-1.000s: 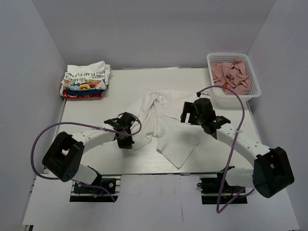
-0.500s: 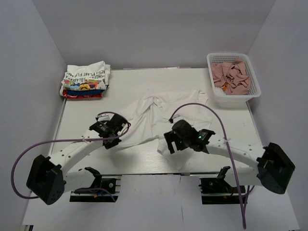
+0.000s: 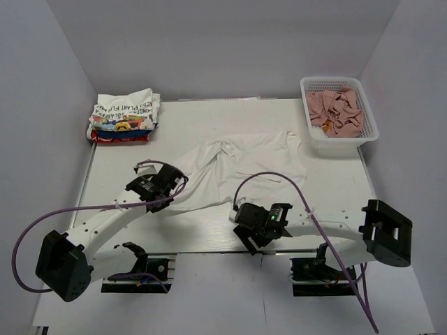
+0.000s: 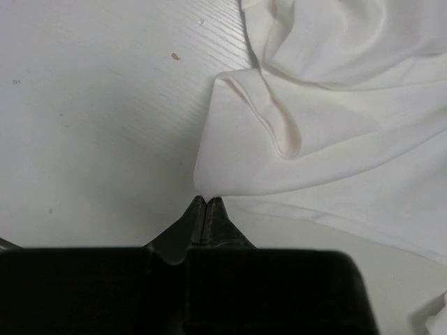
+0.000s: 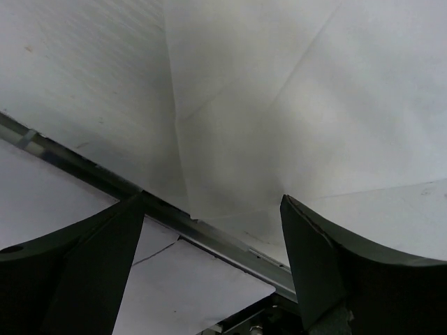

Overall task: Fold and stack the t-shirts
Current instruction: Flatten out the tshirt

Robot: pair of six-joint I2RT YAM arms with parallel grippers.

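Left gripper point(image 4: 207, 202) pinches shut on the white tee's point(image 4: 335, 132) corner; right gripper point(image 5: 209, 209) gapes wide, tee corner between its fingers.

Black lettering on the top folded t-shirt point(image 3: 126, 106) is too small to read.

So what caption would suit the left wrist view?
Left gripper, shut, pinching a corner of the crumpled white t-shirt on the table.
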